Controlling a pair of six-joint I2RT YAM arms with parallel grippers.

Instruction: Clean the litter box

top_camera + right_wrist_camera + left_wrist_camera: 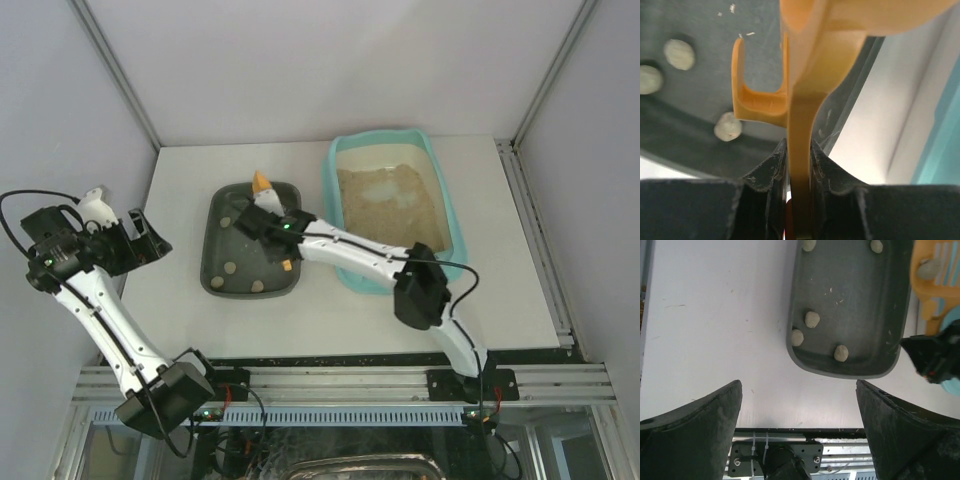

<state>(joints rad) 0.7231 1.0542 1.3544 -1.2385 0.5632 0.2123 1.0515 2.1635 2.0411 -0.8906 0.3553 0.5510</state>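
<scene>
White counter (190,170) carries the litter box (455,228) beside a dark tray (222,245); right gripper (799,150) clamps an orange scoop (801,112) above it, left gripper (799,386) wide open.

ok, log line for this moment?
left gripper: open | right gripper: shut on orange scoop, over dark tray | dark tray: holds clumps

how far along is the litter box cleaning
Done: at least five clumps lie in the dark tray. In hand: the right end effector is shut on the orange scoop over that tray, one clump on it. The left end effector hangs open, empty. Left: whether clumps remain in the litter box cannot be told from here.
</scene>
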